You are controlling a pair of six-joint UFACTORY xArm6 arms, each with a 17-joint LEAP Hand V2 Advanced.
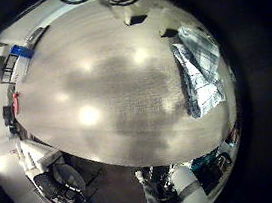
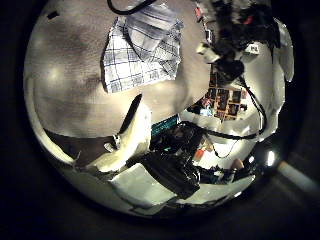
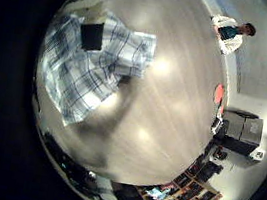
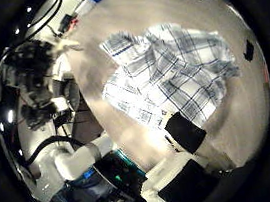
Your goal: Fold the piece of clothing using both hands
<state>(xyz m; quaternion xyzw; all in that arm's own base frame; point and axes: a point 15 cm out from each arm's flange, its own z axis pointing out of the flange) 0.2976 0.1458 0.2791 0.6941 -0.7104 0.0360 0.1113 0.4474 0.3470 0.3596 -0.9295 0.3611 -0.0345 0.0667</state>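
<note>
The shirt (image 4: 171,71), a plaid one in pale checks with darker lines, lies crumpled and partly bunched on the table (image 3: 176,86), with folds running across it and one part flattened out toward an edge of the table. No outside view is given, so which table edge that is cannot be told. In the right hand's little finger side view the shirt (image 3: 89,58) fills much of the picture, so that palm is close above it. A dark finger part of the right hand (image 3: 91,35) shows over the cloth, and in the thumb side view a black and white finger (image 4: 185,134) reaches in beside the shirt's edge; whether these fingers are curled on the cloth cannot be told.

From the left hand the shirt (image 2: 145,48) sits farther off, on bare table (image 1: 94,87). A white finger of the left hand (image 2: 130,130) stretches out straight over the table, holding nothing.
</note>
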